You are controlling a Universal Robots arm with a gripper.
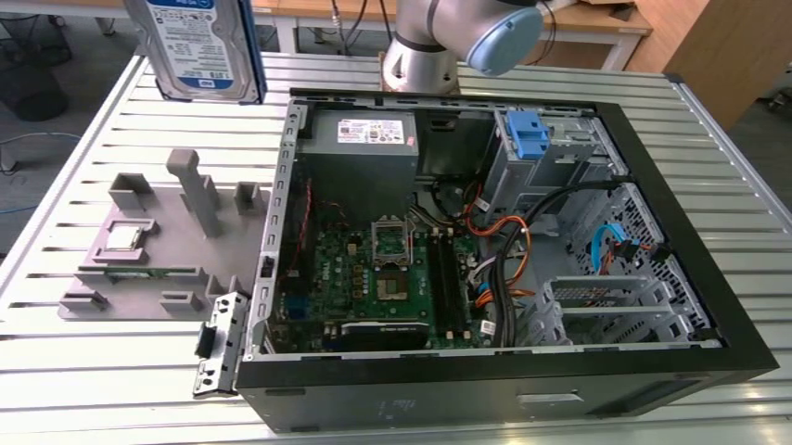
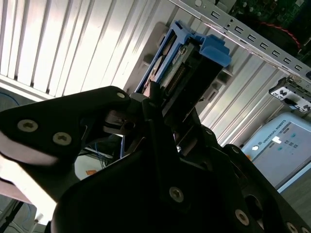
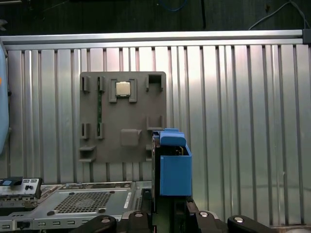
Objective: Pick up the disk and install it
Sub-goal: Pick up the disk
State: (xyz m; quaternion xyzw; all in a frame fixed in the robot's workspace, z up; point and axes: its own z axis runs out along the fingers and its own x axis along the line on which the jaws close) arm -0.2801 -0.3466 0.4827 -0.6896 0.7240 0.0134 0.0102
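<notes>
Right, you had the pick-up half of the job done at this moment. The disk (image 1: 204,46) was clear of the desk (image 1: 111,371), standing on edge high at the exterior view's left, outside the computer case (image 1: 730,278). In both wrist views the black jaws were pinching the disk (image 3: 173,170) by its upper end, with its blue side rails showing beyond them. Below it in the first wrist view you could see the slatted desk, the grey fixture tray (image 3: 124,119) and a corner of the case.

The install itself was not done. By my judgement that step called for carrying the disk across over the open case and lining its rails squarely with the drive cage. That cage sat at the near corner, on the exterior view's right. The loose cables near it looked like the thing to keep clear of.

Your count:
- One disk.
- One case.
- One tray, holding one chip (image 3: 122,89).
- One blue latch (image 1: 528,137), on top of the far drive bay.
- One grey power-supply box (image 1: 359,158), inside the case.
</notes>
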